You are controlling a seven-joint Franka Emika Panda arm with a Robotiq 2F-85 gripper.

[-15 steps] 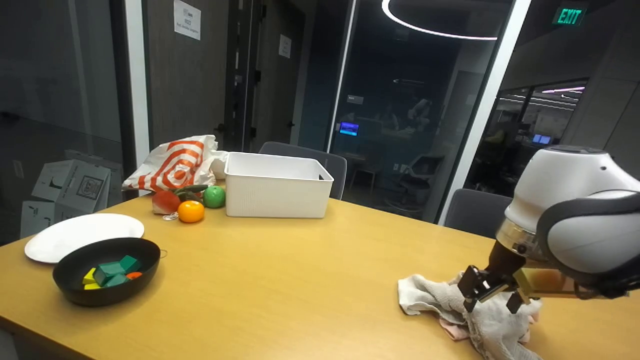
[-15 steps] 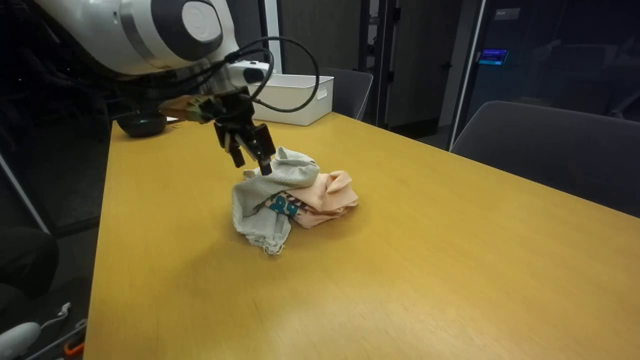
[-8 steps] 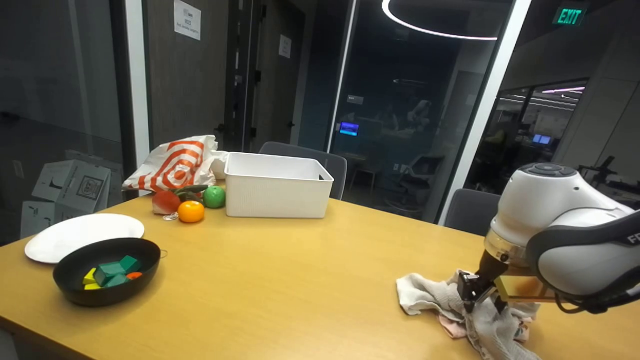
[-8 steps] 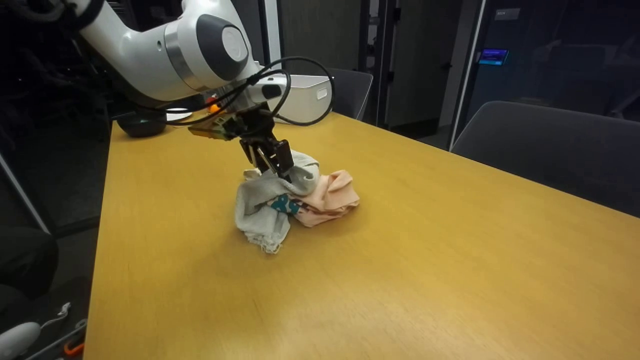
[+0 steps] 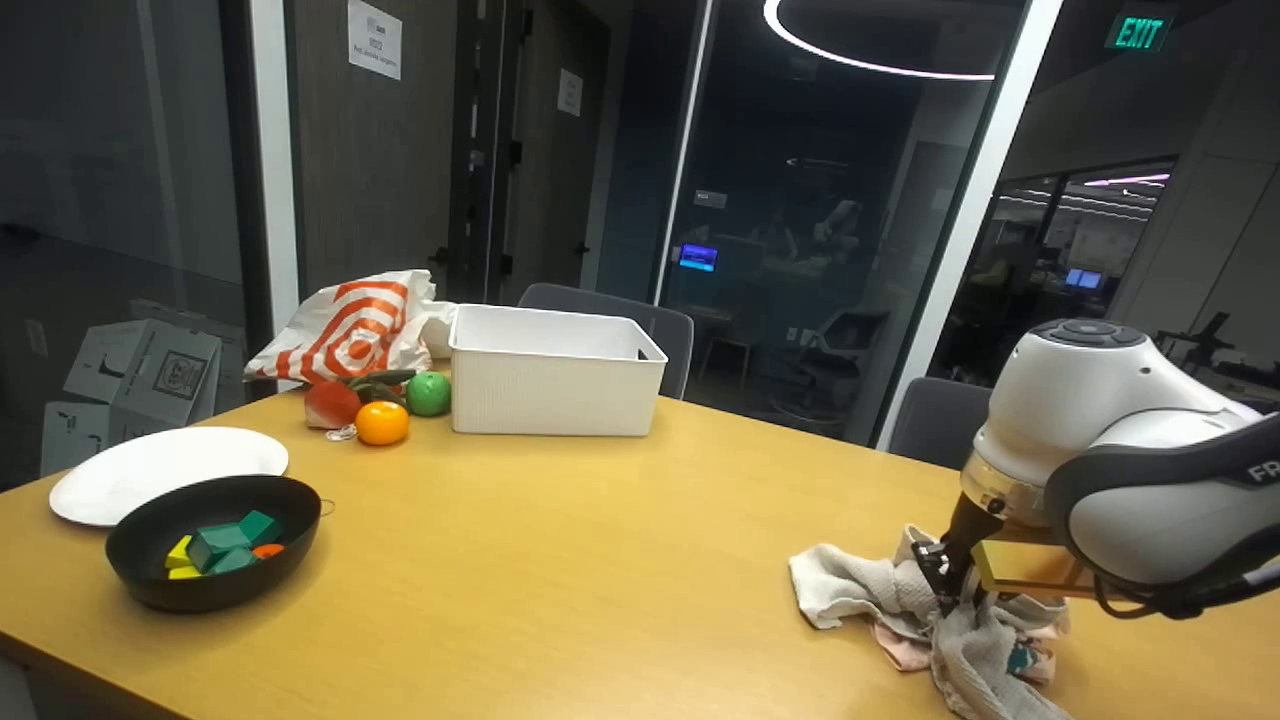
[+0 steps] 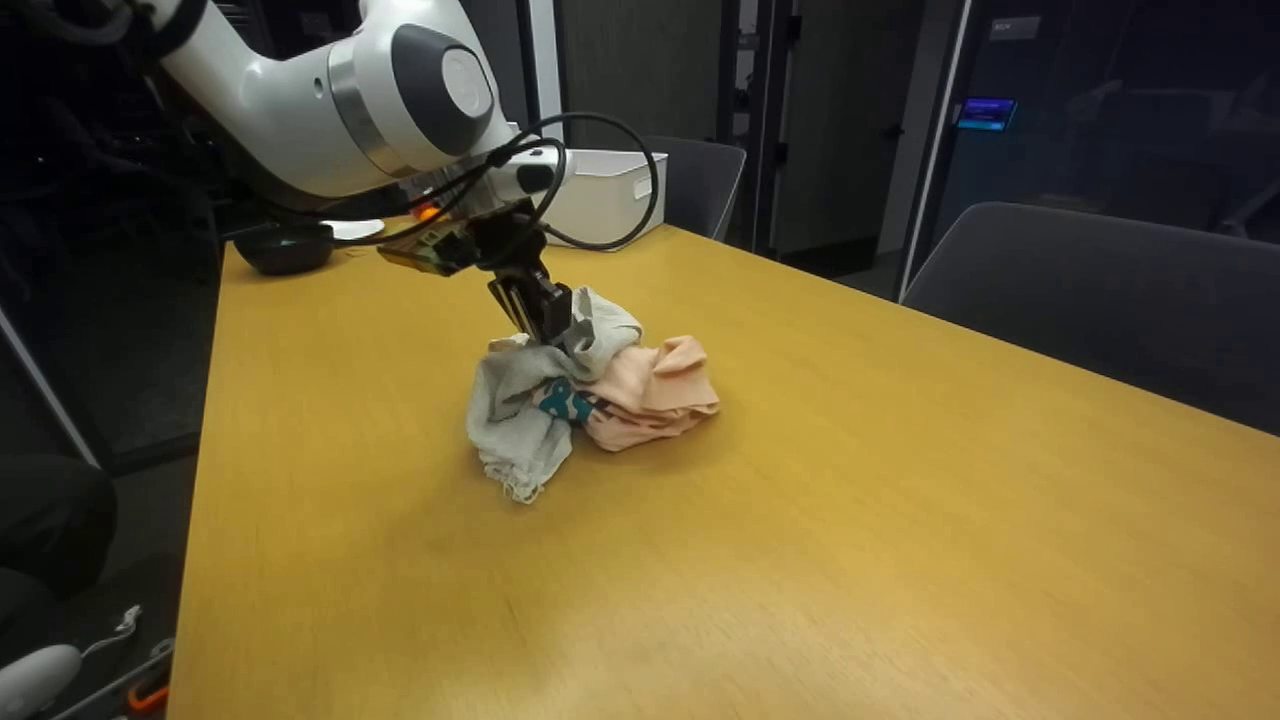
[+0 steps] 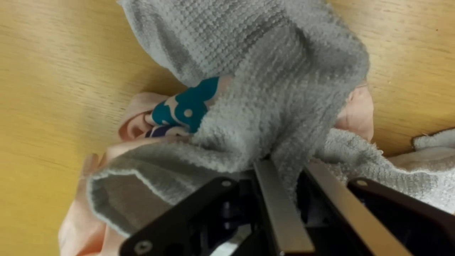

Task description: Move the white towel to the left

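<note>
The robot's tool (image 7: 288,166) pinches a fold of the white towel (image 7: 270,99), which lies crumpled partly over a pinkish cloth (image 6: 660,390) with teal marks on the table (image 6: 800,560); in both exterior views a black bowl (image 5: 200,594) stands well apart from the pair.

A black bowl (image 5: 190,597) holding green blocks (image 5: 216,546) sits just beside a white plate (image 5: 160,462), a white bin (image 5: 553,395) well apart.

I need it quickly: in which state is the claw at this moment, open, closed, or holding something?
Claw: closed, holding a bunched fold of the white towel.
</note>
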